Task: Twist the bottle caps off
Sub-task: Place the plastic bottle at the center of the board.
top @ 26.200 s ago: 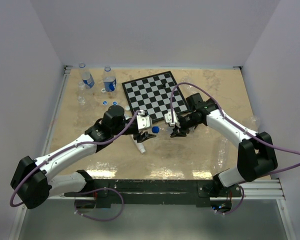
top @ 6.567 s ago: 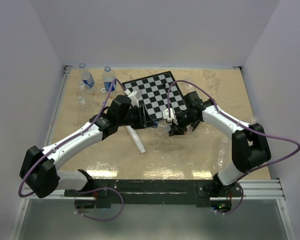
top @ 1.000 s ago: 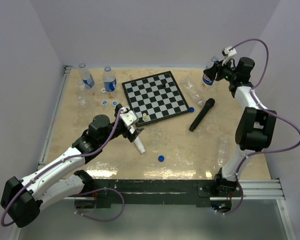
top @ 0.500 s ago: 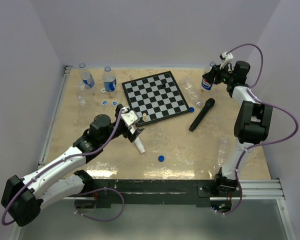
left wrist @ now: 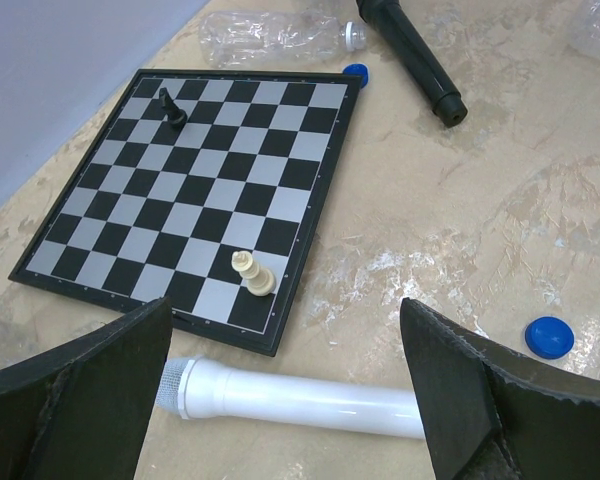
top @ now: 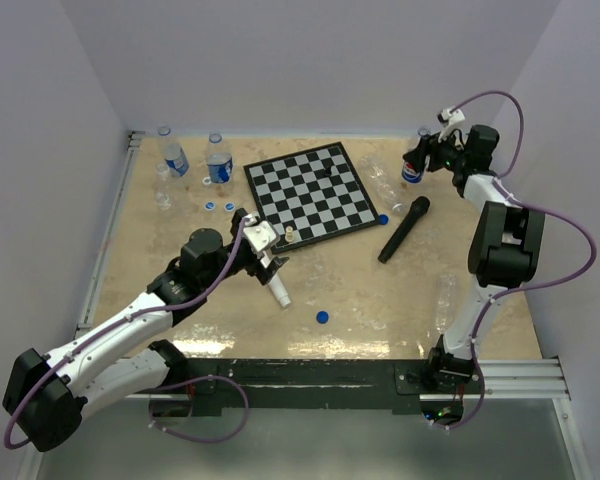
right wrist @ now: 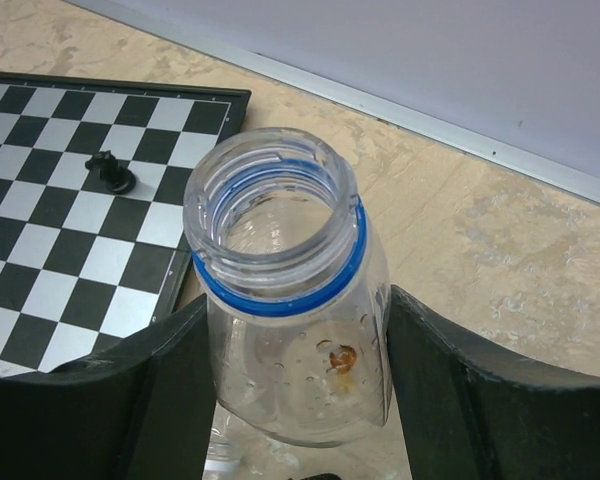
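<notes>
Over in the far right corner of the tabletop, the right end effector has the open bottle standing upright between its fingers. The bottle's neck is bare, with a blue ring below the thread. The fingers sit close against both sides of it, but I cannot tell whether they are pressing it or only flanking it.

The left end effector hangs with its jaws spread wide and nothing between them. It is well above the white microphone, which lies beside the near edge of the chessboard.

One blue cap lies loose on the tabletop to the right of that microphone. A second blue cap touches the chessboard's near right corner, next to an empty bottle lying on its side and near the black microphone.
</notes>
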Motion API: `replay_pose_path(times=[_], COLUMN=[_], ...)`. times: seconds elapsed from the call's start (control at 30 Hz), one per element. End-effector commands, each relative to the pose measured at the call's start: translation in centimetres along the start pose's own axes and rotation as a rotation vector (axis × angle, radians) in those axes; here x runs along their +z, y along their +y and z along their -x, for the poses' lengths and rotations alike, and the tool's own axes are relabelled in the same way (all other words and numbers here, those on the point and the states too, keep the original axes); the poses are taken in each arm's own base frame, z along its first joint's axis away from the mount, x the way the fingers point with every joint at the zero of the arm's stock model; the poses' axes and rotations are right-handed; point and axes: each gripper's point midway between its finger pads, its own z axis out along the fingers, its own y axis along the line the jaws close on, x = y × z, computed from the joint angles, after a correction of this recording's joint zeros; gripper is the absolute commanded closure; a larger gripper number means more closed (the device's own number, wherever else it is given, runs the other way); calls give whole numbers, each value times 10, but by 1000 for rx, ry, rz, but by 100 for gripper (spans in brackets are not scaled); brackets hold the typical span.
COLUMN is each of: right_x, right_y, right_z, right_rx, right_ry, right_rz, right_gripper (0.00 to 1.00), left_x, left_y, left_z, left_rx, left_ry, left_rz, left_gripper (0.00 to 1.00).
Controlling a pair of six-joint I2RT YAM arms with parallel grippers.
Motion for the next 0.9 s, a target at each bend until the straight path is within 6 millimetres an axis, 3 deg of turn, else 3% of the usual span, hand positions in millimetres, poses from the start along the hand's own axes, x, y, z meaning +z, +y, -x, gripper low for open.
replay_pose_path(times=[0.0,0.37,0.87], right_x=[-7,-17,-32], right_y=[3,8,13], right_z=[16,25,45], right_rx=[-57,-94,-133], right_ry=[-36,-50,-84], right_rz=[2,-4,-19], right_gripper=[33,18,14], left_x=[1,1,-2], left_y=[7,6,5], left_z=[20,19,25], left_rx=[30,28,28], left_ry=[-62,-58,-76], left_rz=[15,11,1], left_gripper=[0,0,0])
